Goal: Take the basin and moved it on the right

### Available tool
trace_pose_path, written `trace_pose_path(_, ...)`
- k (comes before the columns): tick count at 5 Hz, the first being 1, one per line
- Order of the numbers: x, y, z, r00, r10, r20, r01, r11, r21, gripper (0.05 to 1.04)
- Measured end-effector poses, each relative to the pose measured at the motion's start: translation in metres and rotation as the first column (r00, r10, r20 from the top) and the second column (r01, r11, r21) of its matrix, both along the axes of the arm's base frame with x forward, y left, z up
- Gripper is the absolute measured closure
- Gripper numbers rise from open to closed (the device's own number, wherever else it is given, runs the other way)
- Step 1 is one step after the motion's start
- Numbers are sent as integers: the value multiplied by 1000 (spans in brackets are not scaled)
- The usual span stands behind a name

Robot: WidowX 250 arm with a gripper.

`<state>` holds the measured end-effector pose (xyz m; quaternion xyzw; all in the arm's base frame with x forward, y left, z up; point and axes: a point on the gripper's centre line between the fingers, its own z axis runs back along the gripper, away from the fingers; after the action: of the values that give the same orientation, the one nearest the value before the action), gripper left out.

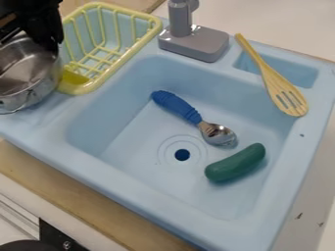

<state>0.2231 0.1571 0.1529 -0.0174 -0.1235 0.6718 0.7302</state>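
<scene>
Step in hand, likely grasping: 1 round silver metal basin (29, 90), at the left end of 1 light-blue plastic sink (65, 156); 1 black end effector (44, 38) by the basin's rim, grip state indeterminable; next, confirm your hold, lift, carry right.

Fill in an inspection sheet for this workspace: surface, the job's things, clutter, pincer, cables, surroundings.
Surface: light blue toy sink, dark round drain in its floor.
Job's things: metal pot at the view's left edge, beside the yellow rack.
Clutter: blue-handled spoon and green cucumber-like toy on the sink floor; slotted yellow spatula lying across the small compartment.
Pincer: black pincer at upper left, at the pot's far side; whether it grips the pot cannot be told.
Cables: nothing seen.
Surroundings: grey faucet behind the sink bowl; tan strip along the near edge.
</scene>
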Motion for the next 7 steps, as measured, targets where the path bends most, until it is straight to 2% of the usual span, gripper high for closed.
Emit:
trace_pose_path(1,-2,3,15,999,10,37,-10,1000,12,641)
trace_pose_path(2,-2,5,18,999,25,42,-26,999,20,346)
trace_pose_path(3,3,1,25,998,43,46,-45,999,29,106)
trace_pose_path(4,13,-12,25,999,-8,48,6,1000,27,87)
trace_pose_path(5,31,-23,24,994,-72,86,67,996,57,87)
trace_pose_path(6,44,-34,19,987,-149,64,146,988,42,87)
trace_pose_path(7,54,-46,23,959,-280,43,276,958,72,87)
